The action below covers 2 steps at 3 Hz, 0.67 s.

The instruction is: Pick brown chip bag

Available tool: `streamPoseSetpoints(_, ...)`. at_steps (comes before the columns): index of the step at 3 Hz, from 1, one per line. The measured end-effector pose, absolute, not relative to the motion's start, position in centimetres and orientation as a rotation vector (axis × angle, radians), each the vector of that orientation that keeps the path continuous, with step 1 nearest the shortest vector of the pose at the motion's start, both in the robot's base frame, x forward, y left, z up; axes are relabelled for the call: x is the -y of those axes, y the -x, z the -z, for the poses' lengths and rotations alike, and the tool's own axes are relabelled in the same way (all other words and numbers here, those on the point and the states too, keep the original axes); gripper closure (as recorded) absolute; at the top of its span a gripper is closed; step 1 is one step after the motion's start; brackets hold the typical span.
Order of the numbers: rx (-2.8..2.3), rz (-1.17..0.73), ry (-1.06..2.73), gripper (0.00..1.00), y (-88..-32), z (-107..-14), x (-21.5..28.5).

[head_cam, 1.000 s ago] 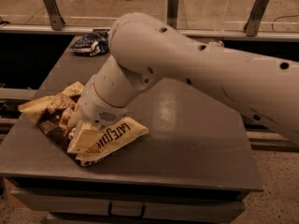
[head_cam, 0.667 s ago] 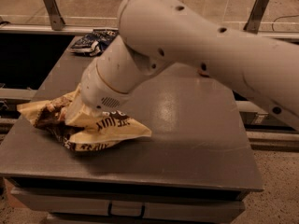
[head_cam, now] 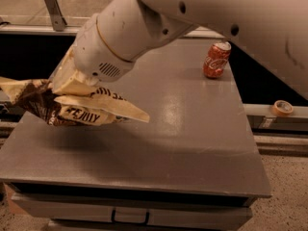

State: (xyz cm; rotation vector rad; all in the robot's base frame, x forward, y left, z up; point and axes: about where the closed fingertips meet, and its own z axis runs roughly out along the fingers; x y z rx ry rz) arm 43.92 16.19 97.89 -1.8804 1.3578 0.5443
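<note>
The brown chip bag (head_cam: pixel 72 107) is crumpled, with a dark brown middle, cream-yellow edges and dark lettering. It hangs at the left of the camera view, above the grey table (head_cam: pixel 192 143), and its shadow lies on the top below it. My gripper (head_cam: pixel 65 89) is at the end of the big white arm (head_cam: pixel 144 28), buried in the bag's upper folds and shut on it. The wrist and the bag hide the fingers.
A red Coca-Cola can (head_cam: pixel 216 59) stands on the table at the far right. A roll of tape (head_cam: pixel 282 108) lies on a ledge to the right of the table. A drawer handle (head_cam: pixel 130 216) is at the table's front.
The bag has come up off the table top in my gripper and now hangs near the left edge. The arm has moved, so the can now shows.
</note>
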Motion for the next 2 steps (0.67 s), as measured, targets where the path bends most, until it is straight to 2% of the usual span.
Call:
streamPoseSetpoints(1, -1.31, -0.521, 1.795, 1.0, -47.0, -101.3, -16.9)
streamPoseSetpoints(2, -1.296, -0.514, 1.782, 1.0, -47.2, -102.4, -17.0)
